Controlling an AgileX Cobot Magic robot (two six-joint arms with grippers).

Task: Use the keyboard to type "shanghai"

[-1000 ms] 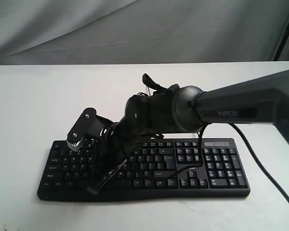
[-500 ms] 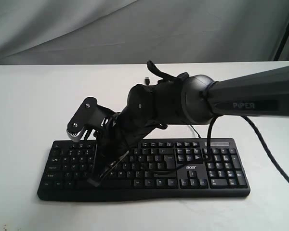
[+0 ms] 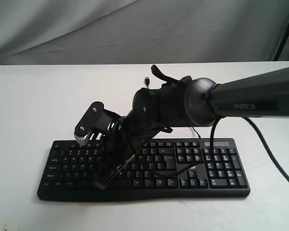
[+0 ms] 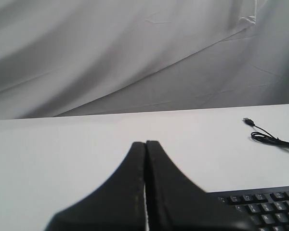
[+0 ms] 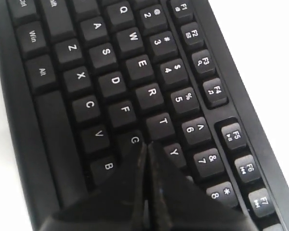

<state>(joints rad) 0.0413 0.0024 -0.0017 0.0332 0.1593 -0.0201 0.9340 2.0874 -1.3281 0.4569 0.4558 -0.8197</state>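
The black keyboard [image 3: 207,168] lies across the white table, with its top-left corner showing in the left wrist view [image 4: 269,204]. My right gripper [image 3: 101,184] reaches across to the keyboard's left half, shut with nothing in it. In the right wrist view its joined fingertips [image 5: 147,143] point at the keys [image 5: 115,79] between G and Y. The keys under the fingers are hidden, and contact cannot be judged. My left gripper [image 4: 145,143] is shut and empty above bare table left of the keyboard. It is out of the exterior view.
The keyboard's thin black USB cable [image 3: 147,80] trails over the table behind the arm, and its plug end lies loose [image 4: 249,121]. A grey cloth backdrop [image 3: 135,29] hangs behind the table. The right arm's cable [image 3: 260,159] drapes over the keyboard's right side.
The right arm has lifted slightly and shifted right along the keyboard, carrying the shut fingertips from the left-hand keys toward the middle.
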